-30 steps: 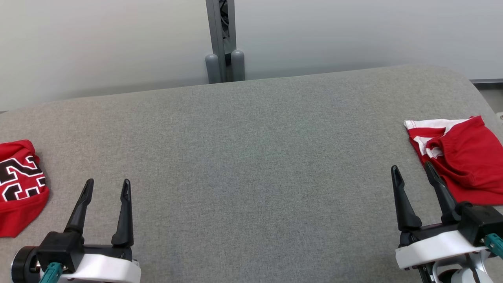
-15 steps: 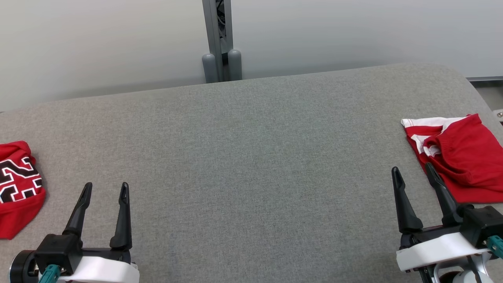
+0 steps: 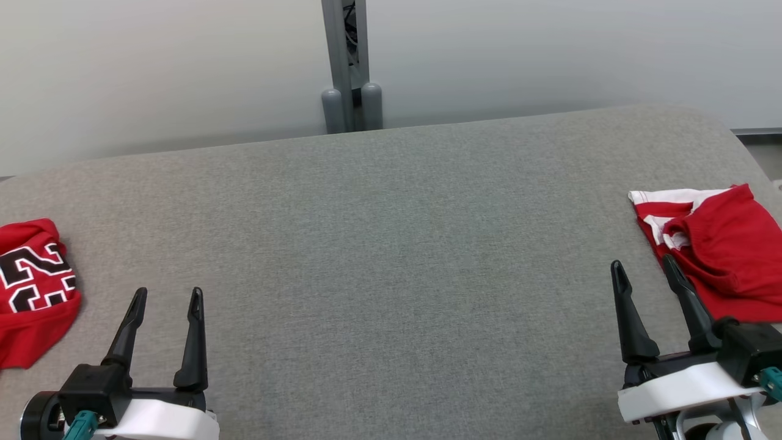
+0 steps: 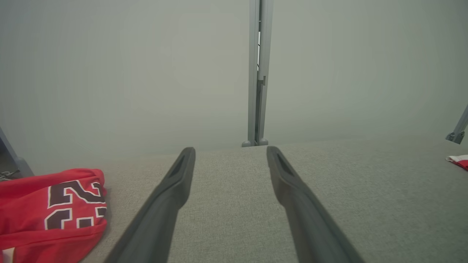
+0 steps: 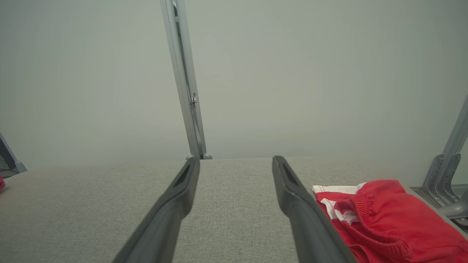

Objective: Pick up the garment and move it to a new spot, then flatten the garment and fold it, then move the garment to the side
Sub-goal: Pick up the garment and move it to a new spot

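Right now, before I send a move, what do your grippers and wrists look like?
The left gripper and right gripper match: two long, tapering black fingers with a shallow slot near each tip, on a black block. Behind sits a rounded white wrist shell, with a teal connector at its outer side. I see no markings.

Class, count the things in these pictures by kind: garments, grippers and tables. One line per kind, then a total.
Garments: 2, the numbered garment and the striped garment.
Grippers: 2, the left gripper and the right gripper, both open.
Tables: 1, the grey table.
Total: 5.
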### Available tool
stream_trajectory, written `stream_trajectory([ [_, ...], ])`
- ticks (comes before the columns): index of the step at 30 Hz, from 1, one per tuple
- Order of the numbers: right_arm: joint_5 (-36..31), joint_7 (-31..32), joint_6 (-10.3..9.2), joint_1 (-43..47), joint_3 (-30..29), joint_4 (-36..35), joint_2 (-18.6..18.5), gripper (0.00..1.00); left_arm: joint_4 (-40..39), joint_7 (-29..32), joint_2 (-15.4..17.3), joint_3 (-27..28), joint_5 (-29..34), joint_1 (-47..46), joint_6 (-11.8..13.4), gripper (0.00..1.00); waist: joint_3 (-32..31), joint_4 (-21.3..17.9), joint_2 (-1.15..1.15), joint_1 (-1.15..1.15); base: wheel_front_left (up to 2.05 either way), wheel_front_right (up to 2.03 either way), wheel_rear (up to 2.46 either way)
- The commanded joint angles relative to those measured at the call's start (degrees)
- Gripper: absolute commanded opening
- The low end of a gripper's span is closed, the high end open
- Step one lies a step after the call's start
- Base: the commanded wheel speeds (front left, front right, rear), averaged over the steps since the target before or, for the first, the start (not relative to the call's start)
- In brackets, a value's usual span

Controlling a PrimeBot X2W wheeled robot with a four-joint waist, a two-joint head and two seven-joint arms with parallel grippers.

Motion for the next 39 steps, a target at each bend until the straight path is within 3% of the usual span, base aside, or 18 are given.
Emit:
stream_trajectory([
  [1, -0.12, -0.04, 0.02, 0.88, -0.14, 0.27, -0.35, 1.00, 0.16, -0.34, -0.02, -0.04, -0.27, -0.98, 0.00, 1.00, -0.34, 0.60, 0.00, 0.00, 0.00, 0.00, 0.00],
  [5, -0.34, 0.30, 0.02, 0.97, -0.32, 0.06, -0.34, 1.00, 0.63, -0.54, -0.20, -0.26, -0.42, -1.56, -0.30, 1.00, -0.81, 3.28, 0.00, 0.00, 0.00, 0.00, 0.00],
  [19, -0.52, 1.42, 0.02, -0.14, 2.37, -0.41, -0.34, 1.00, 1.00, -2.15, -0.62, 0.99, -1.65, -2.69, -0.38, 1.00, -1.24, 21.07, 0.00, 0.00, 0.00, 0.00, 0.00],
  [28, 0.23, 1.00, 0.02, -0.40, 4.00, 0.54, -0.37, 1.00, 1.08, -2.73, -1.21, 1.97, -1.97, -2.60, -0.19, 1.00, -1.30, 26.28, 0.00, 0.00, 0.00, 0.00, 0.00],
  [39, 0.56, 0.45, 0.02, -1.33, 4.91, 1.70, -0.37, 1.00, 1.45, -3.13, -1.66, 3.19, -2.58, -3.33, -1.65, 1.00, -0.63, 27.96, 0.00, 0.00, 0.00, 0.00, 0.00],
])
